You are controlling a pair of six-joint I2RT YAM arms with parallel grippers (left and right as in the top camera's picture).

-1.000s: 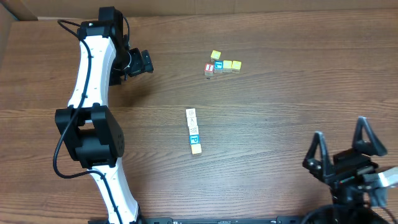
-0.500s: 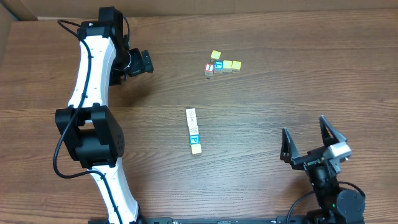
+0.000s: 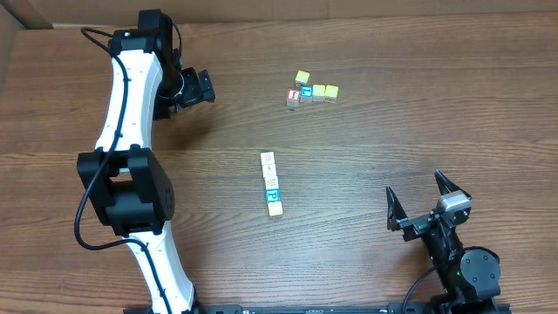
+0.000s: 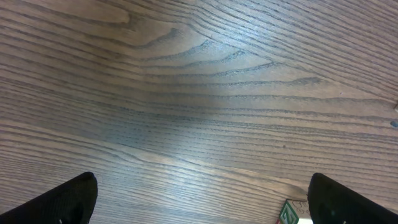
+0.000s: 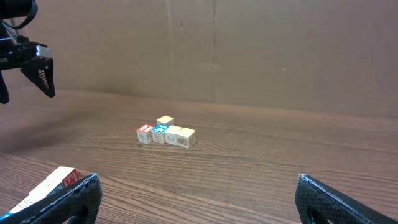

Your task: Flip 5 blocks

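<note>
your left gripper (image 3: 207, 87) is released, jaws spread wide, and it hovers over the far left part of the table (image 3: 392, 122) with nothing between its fingers; from its own camera you see only the two dark fingertips and bare wood grain between them; a cube corner with green print (image 4: 288, 214) shows at the lower edge of that view beside one fingertip, and you cannot tell which cube it is; your right gripper (image 3: 415, 185) is also released, both fingers splayed apart and empty, sitting close to the near right corner of the table; the blocks (image 3: 271, 183) lie in the middle of the table, well apart from both grippers; they form one straight line of five, face to face and touching, running from the far side toward the near edge; the three at the far end show pale faces, the fourth shows blue, and the one nearest you is yellowish; a second group of cubes (image 3: 312, 91) sits near the far edge, a little right of the middle; four stand side by side in a row, a red-lettered cube (image 3: 294, 96) at its left end, then a blue one, then two yellow ones; a fifth yellow cube sits just behind that row toward the far edge.
</note>
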